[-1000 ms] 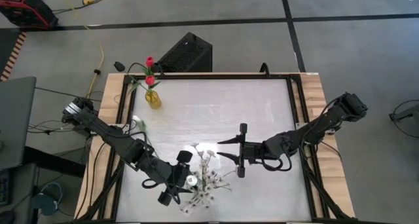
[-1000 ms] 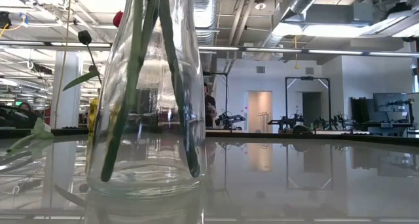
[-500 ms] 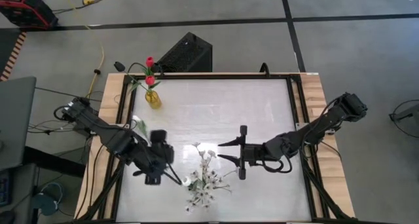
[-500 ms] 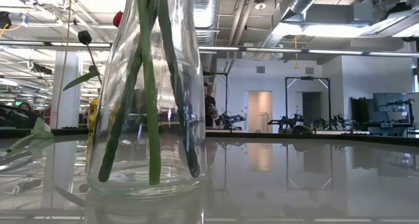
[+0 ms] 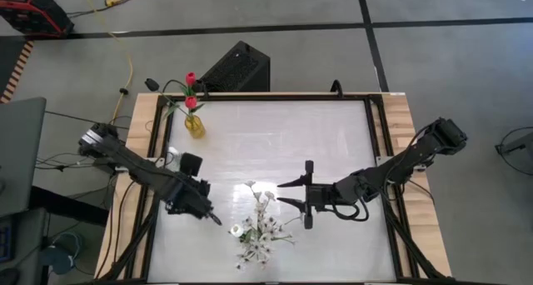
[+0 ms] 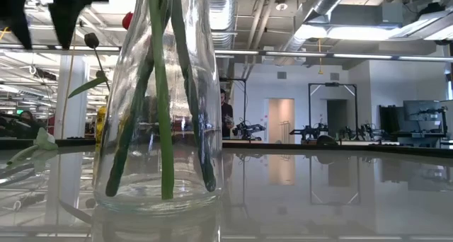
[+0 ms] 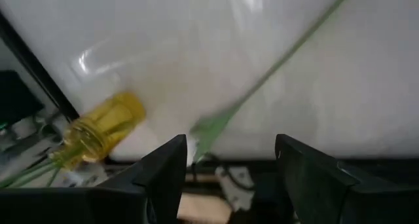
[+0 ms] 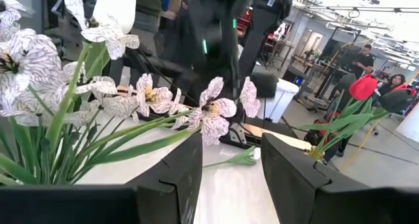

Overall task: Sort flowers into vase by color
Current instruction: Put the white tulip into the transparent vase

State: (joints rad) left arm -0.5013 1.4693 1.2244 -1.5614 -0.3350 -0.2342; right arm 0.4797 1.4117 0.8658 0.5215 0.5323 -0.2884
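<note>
Left gripper (image 5: 213,219) hangs just left of the clear vase (image 6: 159,114), fingers released and empty. White flowers (image 5: 260,227) stand in that vase on the counter (image 5: 275,135). Right gripper (image 5: 285,193) waits just right of it, fingers parted, nothing grasped.

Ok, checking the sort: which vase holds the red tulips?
The small yellow vase at the table's far left corner; two red tulips stand in it. The clear vase nearer the front holds only white blooms.
</note>
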